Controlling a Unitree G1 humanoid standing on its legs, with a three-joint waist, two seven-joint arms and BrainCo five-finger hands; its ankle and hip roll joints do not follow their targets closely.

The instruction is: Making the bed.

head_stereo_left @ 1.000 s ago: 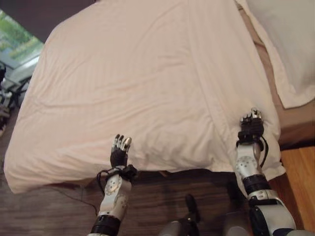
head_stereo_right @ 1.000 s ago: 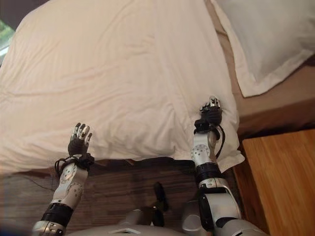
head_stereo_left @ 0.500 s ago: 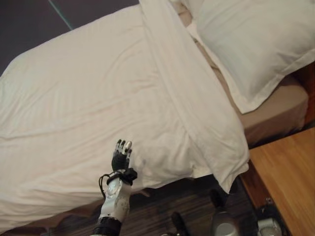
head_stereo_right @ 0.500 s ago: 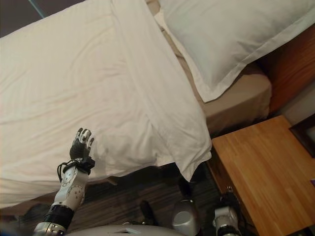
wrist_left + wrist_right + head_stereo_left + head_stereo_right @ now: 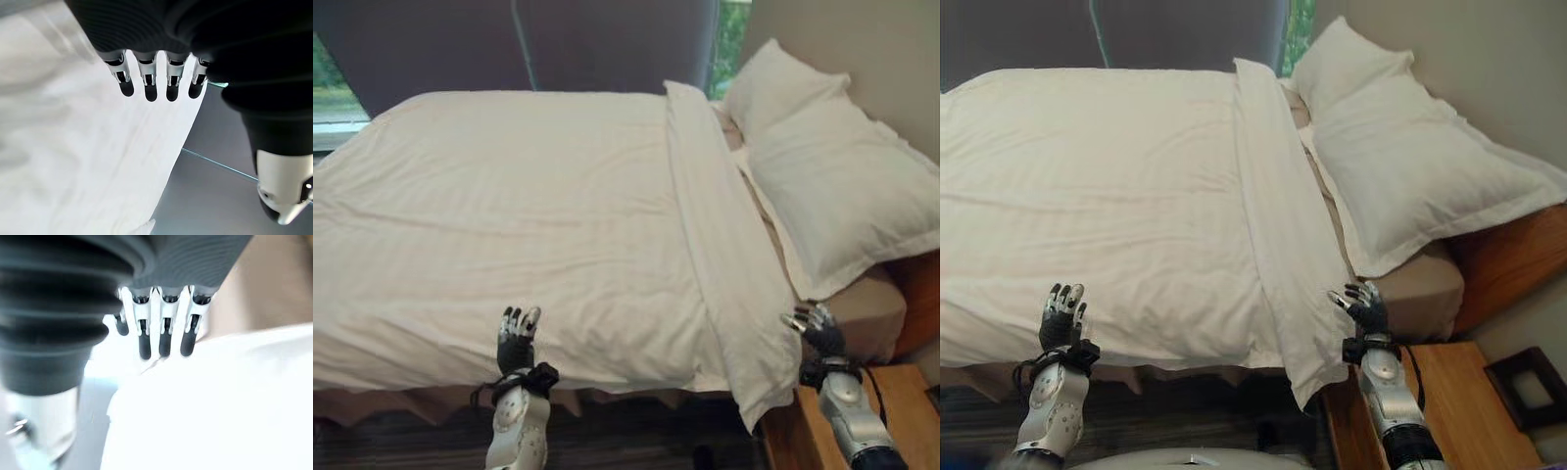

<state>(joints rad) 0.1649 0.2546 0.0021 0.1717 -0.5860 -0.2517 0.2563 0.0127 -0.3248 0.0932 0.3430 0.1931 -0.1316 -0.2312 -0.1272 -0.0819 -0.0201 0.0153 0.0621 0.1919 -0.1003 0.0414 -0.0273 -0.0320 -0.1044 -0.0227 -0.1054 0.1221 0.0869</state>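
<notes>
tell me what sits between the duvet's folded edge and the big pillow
In the right eye view, a strip of tan sheet lies bare between the duvet and the big pillow. The right hand hovers open at its near end.

Right hand (image 5: 1364, 307) off duvet (image 5: 1126, 196), beside corner.

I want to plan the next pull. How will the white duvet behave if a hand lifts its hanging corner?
The duvet will probably be floppy: its corner droops over the bed edge near the right hand. It looks puffy, so likely light yet bulky. Its folded band may unfold when lifted.
</notes>
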